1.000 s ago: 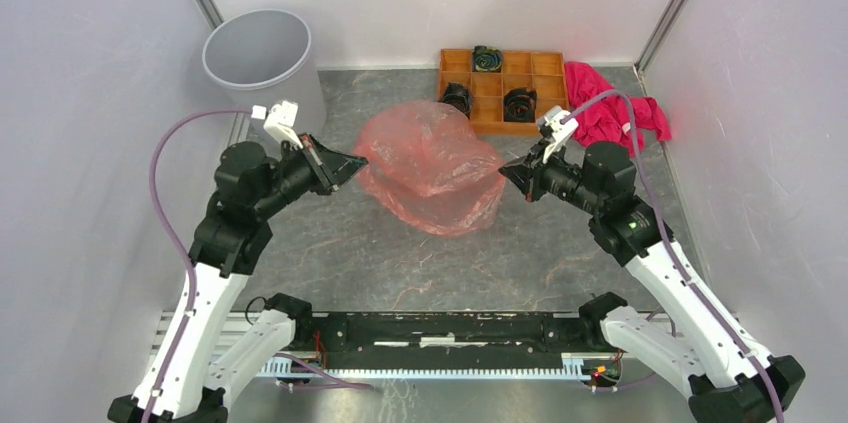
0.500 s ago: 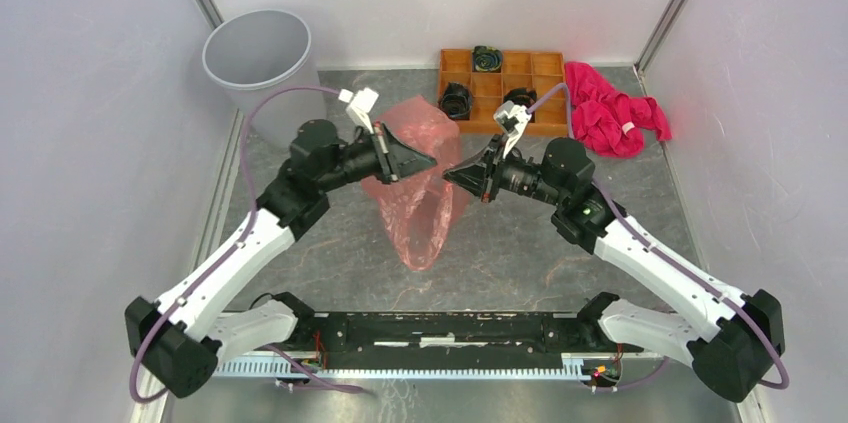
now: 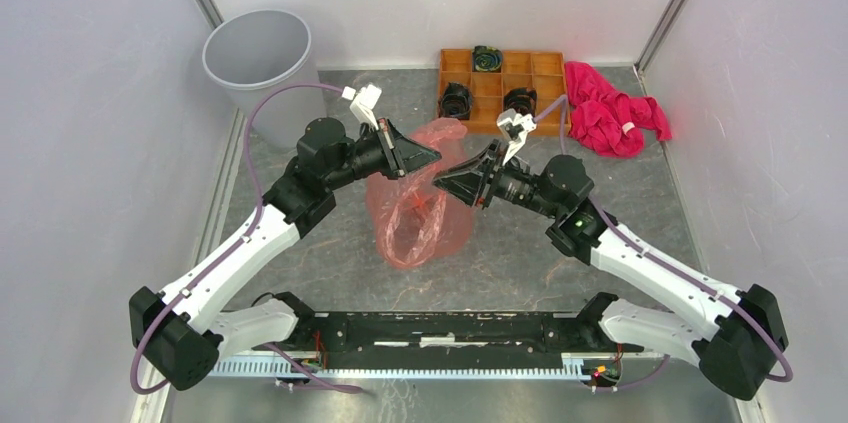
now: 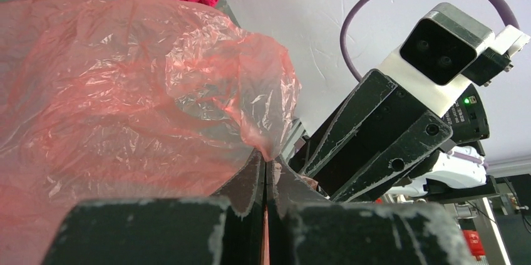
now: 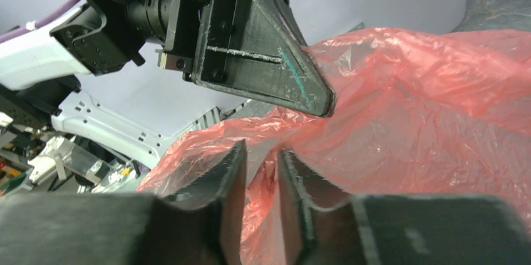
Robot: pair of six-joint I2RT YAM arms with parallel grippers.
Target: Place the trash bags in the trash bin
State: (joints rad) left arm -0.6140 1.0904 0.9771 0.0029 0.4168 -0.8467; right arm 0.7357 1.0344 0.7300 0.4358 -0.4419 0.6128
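The red-orange trash bag [image 3: 415,223] hangs crumpled in mid-table, its lower part resting on the table. My left gripper [image 3: 432,156] is shut on its upper edge; the left wrist view shows red film pinched between the closed jaws [image 4: 268,168] and the bag [image 4: 113,89] spreading to the left. My right gripper [image 3: 442,183] faces it closely from the right. In the right wrist view its jaws [image 5: 261,152] stand slightly apart with loose bag film [image 5: 426,108] between and beyond them. The grey trash bin [image 3: 290,93] stands upright at the back left, apart from both grippers.
An orange-brown compartment tray [image 3: 500,51] with black items sits at the back centre. A magenta-pink cloth [image 3: 610,113] lies to its right. Enclosure walls close in the left, right and back sides.
Both arms closed in from the bag's sides and kept it at about the same height. Since half a second ago the bag has sagged lower and wider, and the right gripper's jaws have parted.
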